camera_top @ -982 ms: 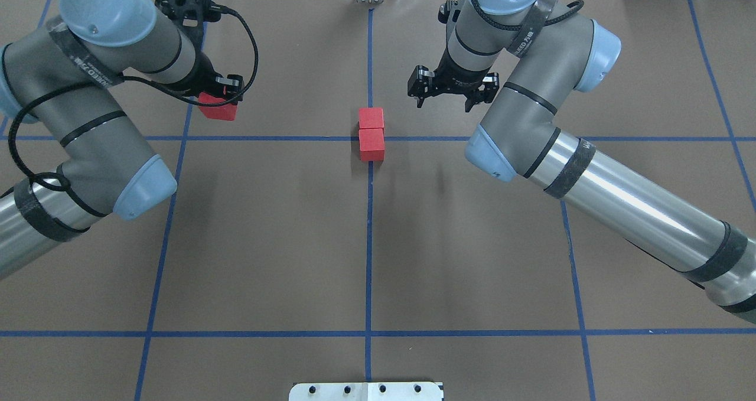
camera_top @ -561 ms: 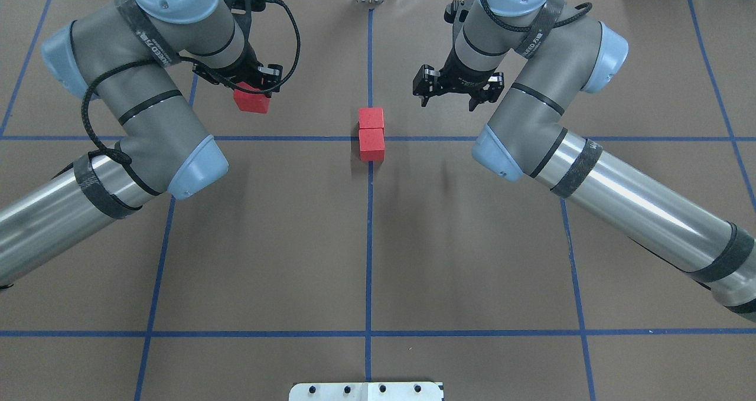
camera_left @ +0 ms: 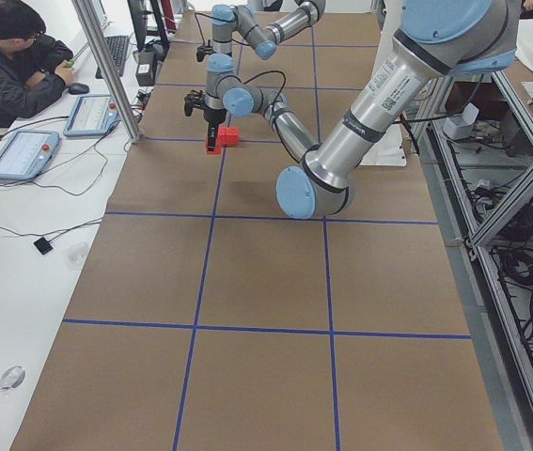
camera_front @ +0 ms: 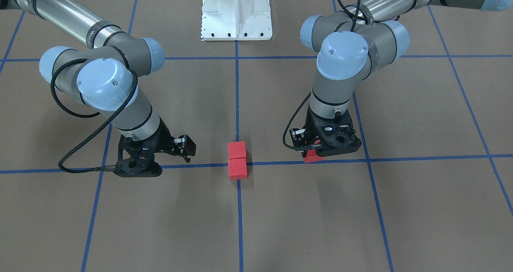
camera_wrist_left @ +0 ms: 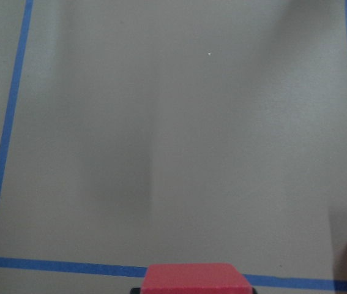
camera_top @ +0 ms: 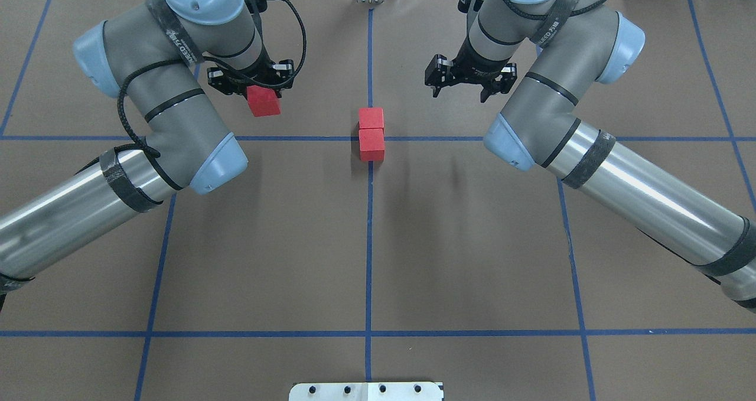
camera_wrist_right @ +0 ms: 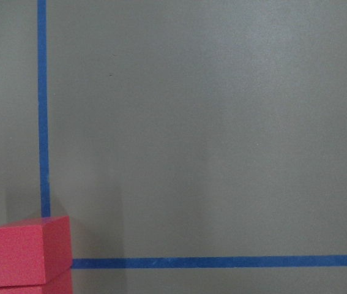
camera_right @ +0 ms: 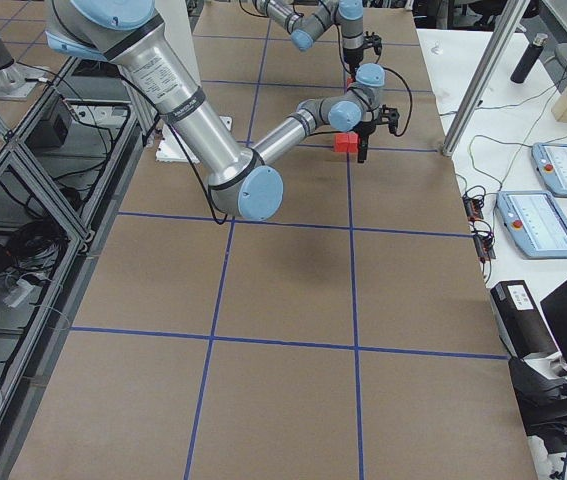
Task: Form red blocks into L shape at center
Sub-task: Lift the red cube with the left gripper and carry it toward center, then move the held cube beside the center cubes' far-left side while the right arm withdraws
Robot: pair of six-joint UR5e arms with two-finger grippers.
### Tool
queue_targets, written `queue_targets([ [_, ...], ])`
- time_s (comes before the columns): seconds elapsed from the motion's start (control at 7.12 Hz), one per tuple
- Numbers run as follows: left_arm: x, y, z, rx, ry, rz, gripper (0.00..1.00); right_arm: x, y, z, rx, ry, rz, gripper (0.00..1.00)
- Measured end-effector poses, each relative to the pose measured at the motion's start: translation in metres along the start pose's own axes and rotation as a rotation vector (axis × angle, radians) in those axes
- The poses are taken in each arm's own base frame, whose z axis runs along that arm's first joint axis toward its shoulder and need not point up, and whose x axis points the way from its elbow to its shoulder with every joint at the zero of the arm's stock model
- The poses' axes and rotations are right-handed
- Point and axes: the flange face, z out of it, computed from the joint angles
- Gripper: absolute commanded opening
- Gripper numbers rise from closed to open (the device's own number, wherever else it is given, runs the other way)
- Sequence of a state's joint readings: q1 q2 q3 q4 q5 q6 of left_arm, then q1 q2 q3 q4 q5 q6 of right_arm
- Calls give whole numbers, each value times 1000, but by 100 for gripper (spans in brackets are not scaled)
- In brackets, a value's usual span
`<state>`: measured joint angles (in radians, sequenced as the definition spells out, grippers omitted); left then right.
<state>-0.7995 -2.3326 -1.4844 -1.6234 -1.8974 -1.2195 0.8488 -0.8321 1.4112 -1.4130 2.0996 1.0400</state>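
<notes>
over the brown gridded surface (camera_top: 460, 241), on the robot's left side, the left gripper (camera_top: 257, 89) is clamped on one red block (camera_top: 264, 103), while the right gripper (camera_top: 469, 88) hangs with jaws spread and empty. two more red blocks (camera_top: 371, 144) sit touching, one behind the other, on the center crossing (camera_top: 390, 138).
</notes>
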Motion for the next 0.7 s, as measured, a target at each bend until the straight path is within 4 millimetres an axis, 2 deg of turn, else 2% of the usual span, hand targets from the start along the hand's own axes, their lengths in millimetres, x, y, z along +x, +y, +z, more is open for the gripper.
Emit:
queue_targets([
  [0.42,-2,-11,35,6,17,-329,0,17,-11,-6,11,7,9,99],
  [0.7,17,-22,47,2,-6,-546,0,24,-12,-4,11,13,12,99],
])
